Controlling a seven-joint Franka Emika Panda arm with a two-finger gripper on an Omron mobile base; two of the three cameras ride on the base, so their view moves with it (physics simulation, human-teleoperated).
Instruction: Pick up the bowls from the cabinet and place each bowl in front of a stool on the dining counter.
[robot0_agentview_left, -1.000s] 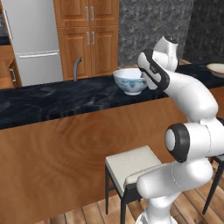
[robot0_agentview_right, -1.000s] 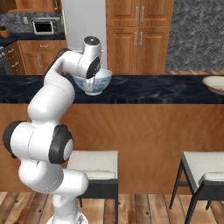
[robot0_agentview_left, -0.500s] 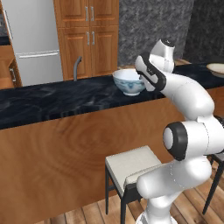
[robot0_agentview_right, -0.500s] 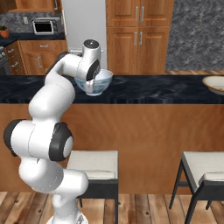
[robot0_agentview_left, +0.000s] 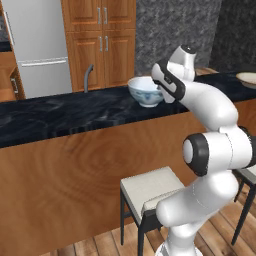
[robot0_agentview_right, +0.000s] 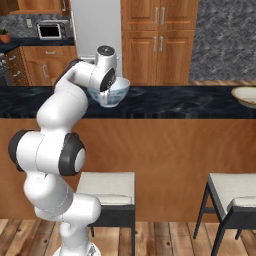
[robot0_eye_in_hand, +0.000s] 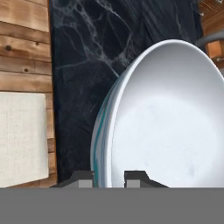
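My gripper is shut on the near rim of the deep white bowl with blue patterning, low over the black marble dining counter. Whether the bowl touches the top I cannot tell. The right base view has the gripper in front of the same bowl. In the hand view the fingertips pinch the bowl's wall, one inside and one outside. A cream stool stands below, in front of the counter. The shallow cream-beige bowl rests at the counter's far right. The cabinet is out of view.
A second stool stands to the right of the first stool. A grey faucet rises behind the counter's far edge. Tall wooden cupboards and a fridge line the back wall.
The gripper and the bowl have shifted very slightly to the left along the counter; the grip is unchanged.
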